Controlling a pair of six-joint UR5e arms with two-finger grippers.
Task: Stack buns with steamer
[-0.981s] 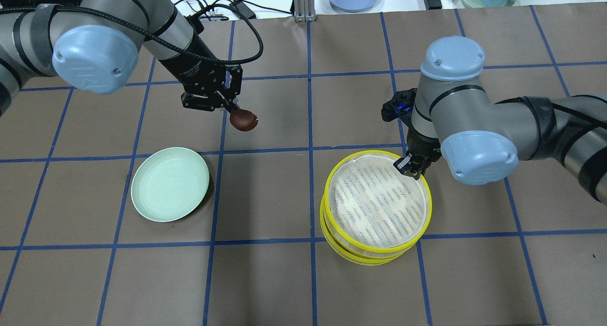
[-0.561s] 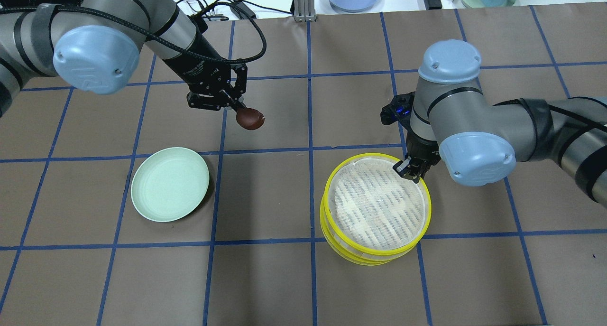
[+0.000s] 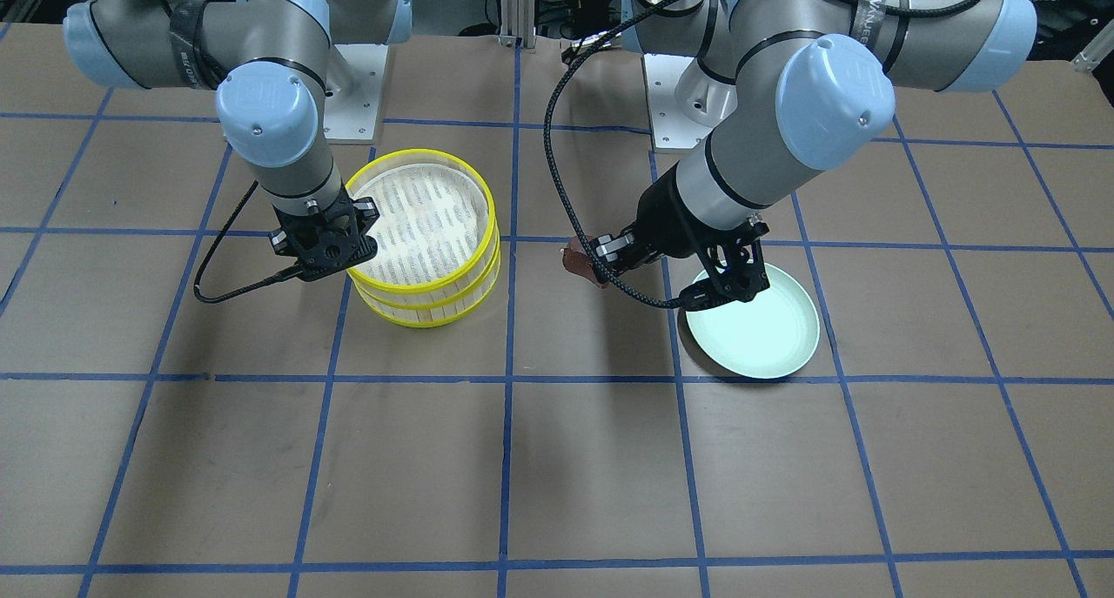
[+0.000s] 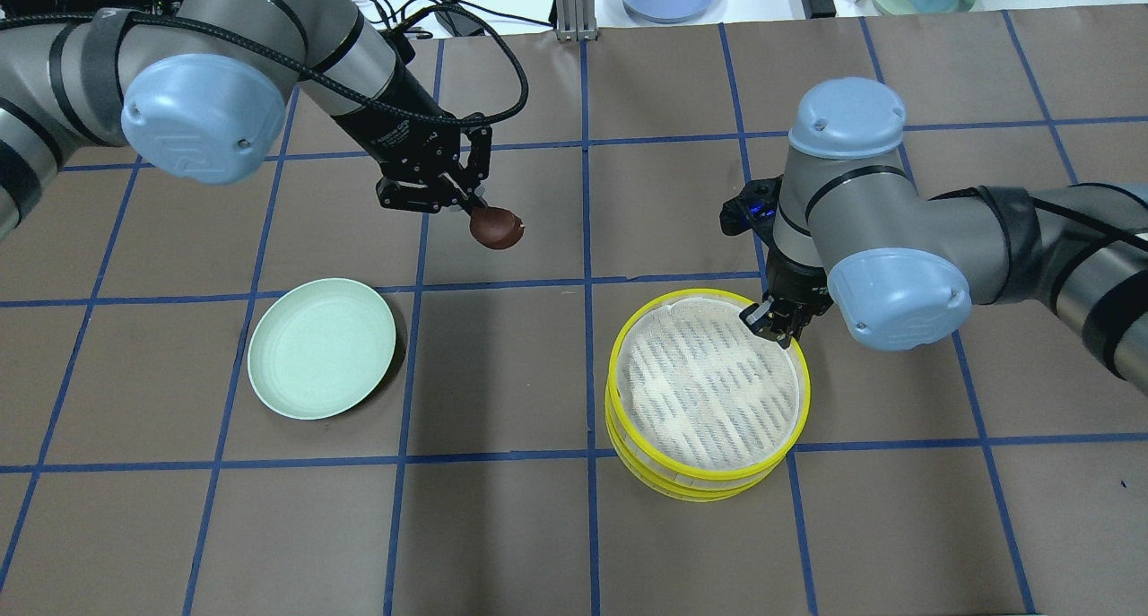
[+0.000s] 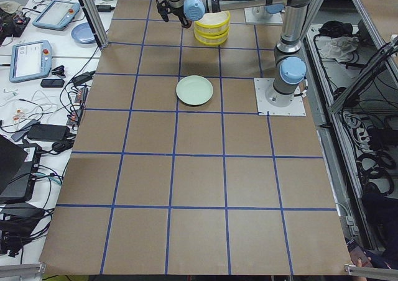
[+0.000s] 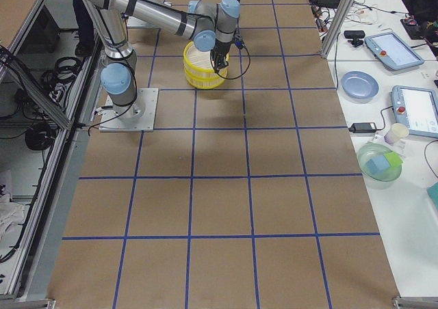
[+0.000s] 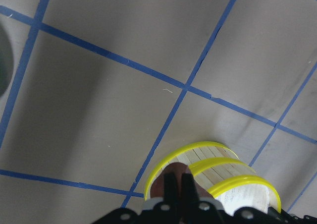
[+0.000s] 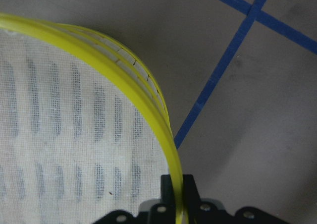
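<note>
Evidently soft brown bun (image 4: 498,230), pinched by left gripper (image 4: 475,211); light, stiff upper tier (image 4: 708,392), clamped at two-o'clock rim by right gripper (image 4: 773,322).

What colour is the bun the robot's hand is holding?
The bun is dark reddish-brown. The overhead view shows it best.

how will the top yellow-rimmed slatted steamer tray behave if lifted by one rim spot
Probably light: the top yellow-rimmed slatted steamer tray has thin pale walls and looks empty. Likely stiff, as its rim holds a clean circle. The right gripper pinches one rim edge only, so it may tilt.
</note>
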